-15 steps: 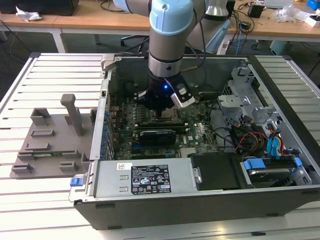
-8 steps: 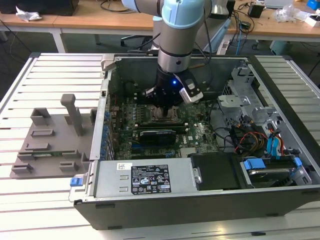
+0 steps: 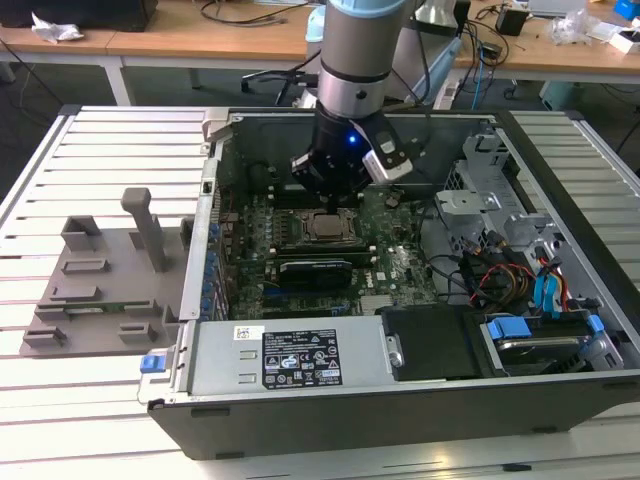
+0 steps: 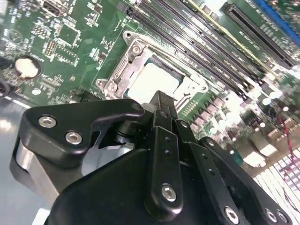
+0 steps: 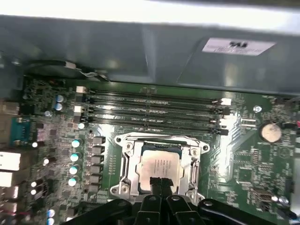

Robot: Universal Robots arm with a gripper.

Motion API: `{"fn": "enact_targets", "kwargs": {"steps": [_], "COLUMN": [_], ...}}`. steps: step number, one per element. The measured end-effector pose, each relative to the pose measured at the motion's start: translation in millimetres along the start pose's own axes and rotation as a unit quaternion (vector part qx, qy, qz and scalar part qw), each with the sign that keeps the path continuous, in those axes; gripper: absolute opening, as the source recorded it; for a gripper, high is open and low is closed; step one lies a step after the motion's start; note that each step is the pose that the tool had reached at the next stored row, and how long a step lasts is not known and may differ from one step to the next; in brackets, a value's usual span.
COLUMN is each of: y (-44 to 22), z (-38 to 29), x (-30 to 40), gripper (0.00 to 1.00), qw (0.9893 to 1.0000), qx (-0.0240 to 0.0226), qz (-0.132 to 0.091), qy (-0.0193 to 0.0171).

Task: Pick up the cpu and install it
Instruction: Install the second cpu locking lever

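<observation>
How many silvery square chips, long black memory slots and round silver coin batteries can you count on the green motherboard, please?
silvery-grey square cpu, lying in the socket: 1
long black memory slots: 8
round silver coin battery: 1
Total: 10

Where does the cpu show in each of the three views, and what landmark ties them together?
Exterior view: the cpu lies in the socket on the motherboard, just below the gripper.
Second wrist view: the cpu sits inside the metal socket frame, just beyond the gripper.
First wrist view: the cpu sits mid-socket, above the fingertips.
Shared landmark: the socket frame around it.
</observation>
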State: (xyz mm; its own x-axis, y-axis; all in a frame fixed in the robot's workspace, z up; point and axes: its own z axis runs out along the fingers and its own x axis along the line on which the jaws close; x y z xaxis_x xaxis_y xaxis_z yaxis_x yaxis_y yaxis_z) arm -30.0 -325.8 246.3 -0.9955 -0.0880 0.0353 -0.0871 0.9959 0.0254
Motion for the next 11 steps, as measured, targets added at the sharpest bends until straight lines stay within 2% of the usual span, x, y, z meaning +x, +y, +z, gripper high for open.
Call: {"fn": "enact_targets", "kwargs": {"steps": [2,3,5,6,11], "y": [0.2,0.4,0.6,0.7,1.3], "z": [-9.0,-16.4,-22.0,-28.2,-50.4], "x": [0.4,0.6,0.8,1.0,1.8], "gripper": [0.11,0.11,0.11,0.11,0.11], "qw": [1.0,1.0,1.0,1.0,1.0], "qx": [0.0004,0.0009,0.0012,0.0014,0.002], "qz": [0.0,0.0,0.0,0.0,0.0], "qy": [0.0001,0.0001,0.0001,0.0002,0.0002]}}
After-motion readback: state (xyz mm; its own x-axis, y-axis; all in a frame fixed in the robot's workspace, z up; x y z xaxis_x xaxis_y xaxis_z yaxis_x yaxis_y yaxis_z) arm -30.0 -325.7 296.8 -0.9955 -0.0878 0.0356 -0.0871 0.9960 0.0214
